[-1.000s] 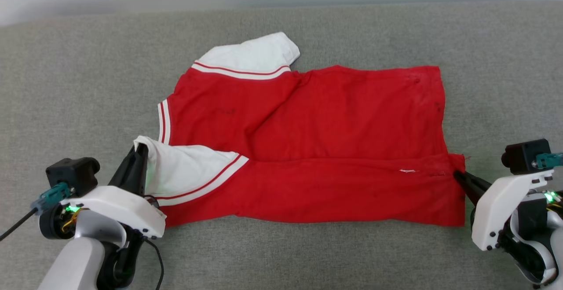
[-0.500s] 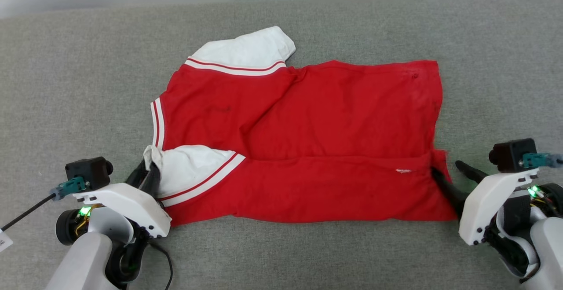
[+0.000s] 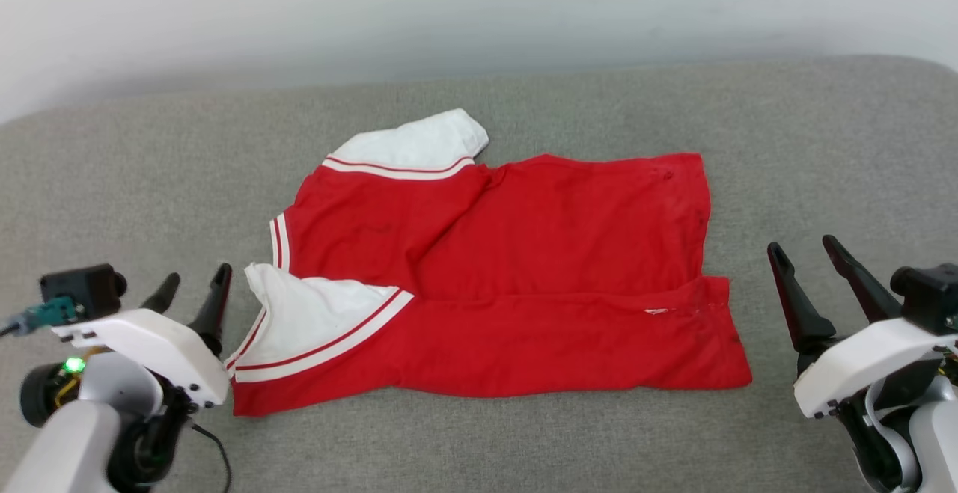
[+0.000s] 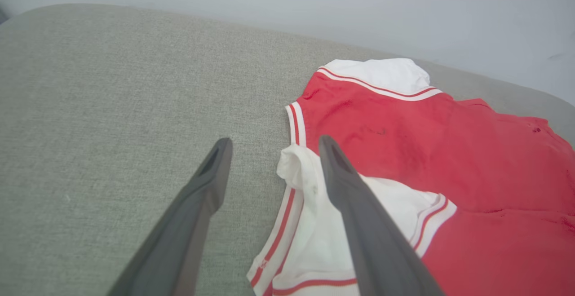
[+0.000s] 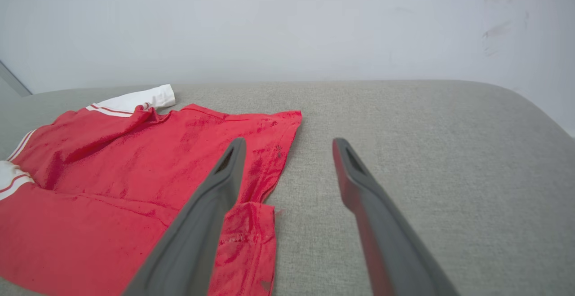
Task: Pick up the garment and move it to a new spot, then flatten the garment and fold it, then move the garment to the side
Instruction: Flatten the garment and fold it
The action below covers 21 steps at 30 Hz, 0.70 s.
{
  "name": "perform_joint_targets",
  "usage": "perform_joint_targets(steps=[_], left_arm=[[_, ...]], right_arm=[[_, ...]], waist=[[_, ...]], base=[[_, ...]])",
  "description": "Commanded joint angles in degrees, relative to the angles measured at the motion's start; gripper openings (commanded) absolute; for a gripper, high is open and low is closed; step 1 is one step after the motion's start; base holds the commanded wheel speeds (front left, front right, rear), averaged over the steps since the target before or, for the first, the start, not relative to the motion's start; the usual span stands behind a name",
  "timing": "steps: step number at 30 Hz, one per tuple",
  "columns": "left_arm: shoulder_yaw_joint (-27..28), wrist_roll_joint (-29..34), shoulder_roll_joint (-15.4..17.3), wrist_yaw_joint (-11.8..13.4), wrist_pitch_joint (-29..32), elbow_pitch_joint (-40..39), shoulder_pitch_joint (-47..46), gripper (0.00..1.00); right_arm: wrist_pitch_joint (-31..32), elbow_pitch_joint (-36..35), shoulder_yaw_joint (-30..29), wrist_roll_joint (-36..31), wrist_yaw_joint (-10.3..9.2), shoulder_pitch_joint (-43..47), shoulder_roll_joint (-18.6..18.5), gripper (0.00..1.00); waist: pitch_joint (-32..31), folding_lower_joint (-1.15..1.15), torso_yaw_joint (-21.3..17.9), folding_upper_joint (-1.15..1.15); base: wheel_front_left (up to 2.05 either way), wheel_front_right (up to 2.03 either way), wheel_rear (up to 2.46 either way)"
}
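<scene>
Garment (image 3: 524, 253) lies about in the middle of the grey fabric-covered tabletop (image 3: 112, 179), spread mostly flat with its plain red side up. Its striped neck edge is at the left and its hem at the right. The far white sleeve (image 3: 419, 141) points to the far side. The near long edge is folded over onto the body as a red band (image 3: 524, 340), and the near white sleeve (image 3: 314, 313) lies on this fold at the near left corner, a little crumpled at its end. Some soft wrinkles run across the red cloth.

The left claw (image 3: 197, 274) is just beside the near sleeve, on its left, with its two fingers apart and nothing between them. The right claw (image 3: 801, 245) is near the hem, on its right and not touching it, also spread apart and empty. A pale wall (image 3: 449, 14) stands behind the far edge of the tabletop.
</scene>
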Motion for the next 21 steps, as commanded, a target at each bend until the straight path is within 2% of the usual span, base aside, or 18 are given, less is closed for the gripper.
perform_joint_targets(steps=[1,9,13,18,21], left_arm=[[0.17,-0.23,0.88,0.38,1.01,-1.04,0.59,1.0],[-0.64,-4.36,8.88,0.62,17.16,-8.39,3.95,1.0],[-0.67,-7.92,11.6,1.58,25.25,-10.32,6.05,1.0],[-0.72,-10.39,12.66,4.07,30.78,-10.27,7.53,1.0],[-0.99,-11.5,11.65,4.84,32.01,-8.92,7.72,1.0]], right_arm=[[-0.5,-1.05,-0.59,-0.81,-0.04,1.02,0.51,1.0],[1.72,-9.85,-2.65,-3.48,-0.04,6.13,3.74,1.0],[2.56,-12.59,-2.77,-4.07,-0.04,6.89,4.67,1.0],[2.28,-14.62,-2.06,-4.38,-0.04,5.78,5.23,1.0],[1.74,-15.03,-1.69,-4.55,-0.03,4.82,5.43,1.0]], waist=[[-1.48,0.0,-0.28,0.0],[-3.03,0.0,-2.15,0.0],[-1.74,0.0,-3.56,0.0],[1.13,0.0,-5.33,0.0],[2.96,0.0,-6.15,0.0]], base=[[0.0,0.0,0.0],[0.0,0.0,0.0],[0.0,0.0,0.0],[0.0,0.0,0.0],[0.0,0.0,0.0]])
